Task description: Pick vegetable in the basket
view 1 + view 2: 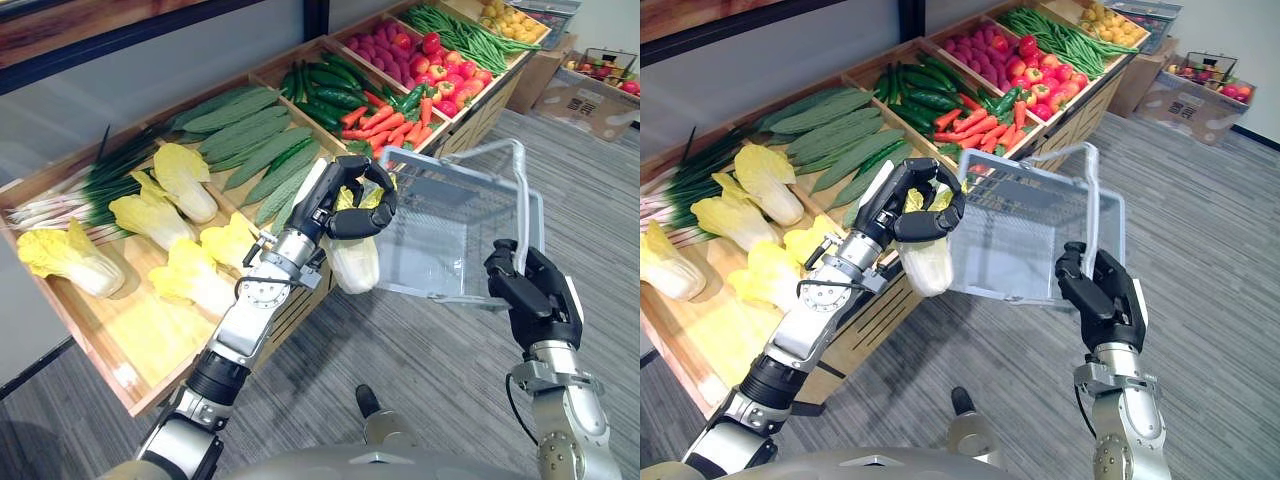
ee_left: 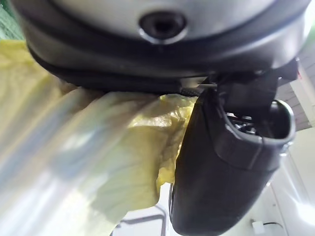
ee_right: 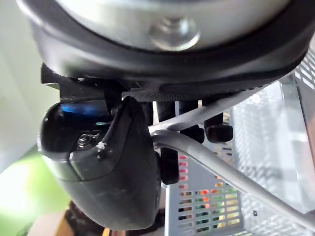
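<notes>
My left hand (image 1: pixel 352 202) is shut on a pale yellow-white napa cabbage (image 1: pixel 355 262), which hangs below the fingers just beside the near left rim of the basket. The cabbage's leaves (image 2: pixel 98 162) press against the palm in the left wrist view. The clear grey plastic basket (image 1: pixel 450 225) is held in the air in front of the stand. My right hand (image 1: pixel 535 295) is shut on its handle (image 3: pixel 211 167), which loops up over the basket. The basket looks empty inside.
A slanted wooden produce stand (image 1: pixel 150 345) runs along the left and back. It holds more napa cabbages (image 1: pixel 150 215), spring onions (image 1: pixel 75 195), cucumbers (image 1: pixel 255 150), carrots (image 1: pixel 385 125), red peppers (image 1: pixel 445 75) and green beans (image 1: pixel 460 35). Cardboard boxes (image 1: pixel 590 95) sit on the grey floor at the far right.
</notes>
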`<state>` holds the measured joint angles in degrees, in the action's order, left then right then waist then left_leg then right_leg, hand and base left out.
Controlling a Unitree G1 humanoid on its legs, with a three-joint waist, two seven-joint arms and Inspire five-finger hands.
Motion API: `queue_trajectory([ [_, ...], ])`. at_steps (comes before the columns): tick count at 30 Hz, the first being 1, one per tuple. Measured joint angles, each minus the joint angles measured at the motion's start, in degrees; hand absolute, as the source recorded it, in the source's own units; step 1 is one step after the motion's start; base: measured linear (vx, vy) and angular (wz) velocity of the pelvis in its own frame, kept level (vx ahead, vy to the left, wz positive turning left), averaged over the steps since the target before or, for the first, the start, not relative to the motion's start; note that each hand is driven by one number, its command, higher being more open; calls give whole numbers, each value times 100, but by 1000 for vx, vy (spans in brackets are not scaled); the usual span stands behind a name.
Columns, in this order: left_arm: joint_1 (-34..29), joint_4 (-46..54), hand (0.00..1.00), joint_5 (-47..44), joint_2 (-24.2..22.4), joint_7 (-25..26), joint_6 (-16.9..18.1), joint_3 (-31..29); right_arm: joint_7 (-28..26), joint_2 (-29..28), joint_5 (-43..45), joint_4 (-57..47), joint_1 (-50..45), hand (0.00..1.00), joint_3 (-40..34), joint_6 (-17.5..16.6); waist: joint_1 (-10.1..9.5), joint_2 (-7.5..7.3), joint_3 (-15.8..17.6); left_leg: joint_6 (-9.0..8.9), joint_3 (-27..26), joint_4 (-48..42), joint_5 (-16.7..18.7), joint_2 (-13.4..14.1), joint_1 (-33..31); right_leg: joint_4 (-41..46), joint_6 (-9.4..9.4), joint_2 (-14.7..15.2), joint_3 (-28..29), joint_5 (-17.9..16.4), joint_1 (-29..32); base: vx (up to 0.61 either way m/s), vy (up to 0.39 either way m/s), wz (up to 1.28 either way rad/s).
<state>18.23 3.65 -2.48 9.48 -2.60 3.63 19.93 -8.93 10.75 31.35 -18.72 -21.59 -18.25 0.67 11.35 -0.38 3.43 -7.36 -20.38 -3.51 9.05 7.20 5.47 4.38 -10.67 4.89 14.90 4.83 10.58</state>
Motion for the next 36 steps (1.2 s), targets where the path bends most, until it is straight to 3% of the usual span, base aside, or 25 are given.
queue_trajectory([
  [10,335,-605,0,3,-7,134,-6,66,-247,754,611,-402,-375,0,404,2,3,-20,0,-1,3,-70,22,19,-33,0,-63,-11,91,39,-1,-2,-3,0],
  [14,755,-770,0,10,11,215,-8,110,-247,754,848,-403,-447,0,472,1,10,-19,-1,1,79,-278,101,46,-166,0,-63,7,71,38,11,-15,-14,7],
  [17,1038,-805,0,7,29,302,-7,119,-256,746,1012,-403,-473,0,602,2,133,-19,-1,30,220,-449,146,37,-319,0,-63,76,-60,38,10,-23,0,18],
  [23,1490,-805,0,-8,-210,380,-3,404,-734,632,1275,-410,-525,0,1484,3,152,-19,-1,52,330,-575,172,22,-415,0,-51,126,-140,31,-14,-24,1,9],
  [31,1657,-801,0,-197,-304,386,5,462,-823,632,1300,-454,-549,0,1670,3,176,-16,-2,33,374,-664,194,51,-419,-1,57,108,-194,-40,-63,-9,-4,2],
  [36,1781,-746,0,-207,-302,395,12,506,-823,635,1351,-450,-546,0,1825,3,177,-17,-3,13,207,-984,397,166,-421,14,68,-1,-38,-38,-74,16,12,-18],
])
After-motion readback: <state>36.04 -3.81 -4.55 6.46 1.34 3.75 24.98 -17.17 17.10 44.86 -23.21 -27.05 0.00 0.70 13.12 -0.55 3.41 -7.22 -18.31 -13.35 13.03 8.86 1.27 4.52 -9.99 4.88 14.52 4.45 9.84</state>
